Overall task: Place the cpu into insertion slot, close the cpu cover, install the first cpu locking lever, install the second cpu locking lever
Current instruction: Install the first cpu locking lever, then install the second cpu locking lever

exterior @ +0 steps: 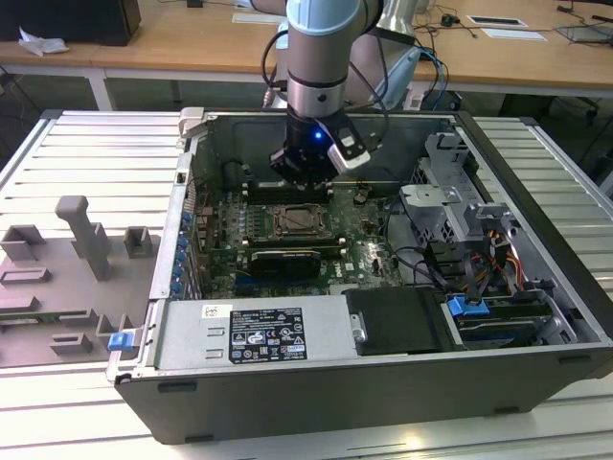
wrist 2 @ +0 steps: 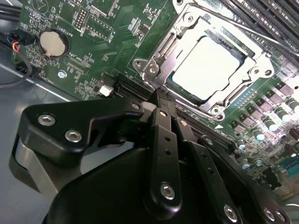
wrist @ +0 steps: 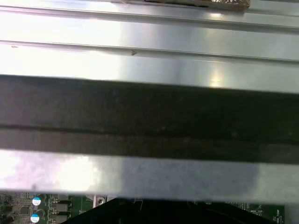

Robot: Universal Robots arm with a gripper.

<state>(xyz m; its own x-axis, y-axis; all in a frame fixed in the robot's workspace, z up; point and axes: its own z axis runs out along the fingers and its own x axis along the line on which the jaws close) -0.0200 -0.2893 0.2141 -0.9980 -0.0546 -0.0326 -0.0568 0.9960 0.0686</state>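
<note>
Already, the cpu [wrist 2: 204, 68] is seated in the insertion slot [wrist 2: 180, 88] on the green motherboard [wrist 2: 93, 56], framed by the cpu cover [wrist 2: 161, 51]. Just beside it, the gripper [wrist 2: 161, 95] is held with fingers pressed together, pinching nothing.

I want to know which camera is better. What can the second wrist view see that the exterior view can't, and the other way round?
Second wrist view alone: the round coin battery and the gripper with its fingers together, holding nothing. Exterior view alone: the whole computer case, the blue clip and the grey ribbed table. Both: the cpu seated under the cpu cover, on the green board.
</note>
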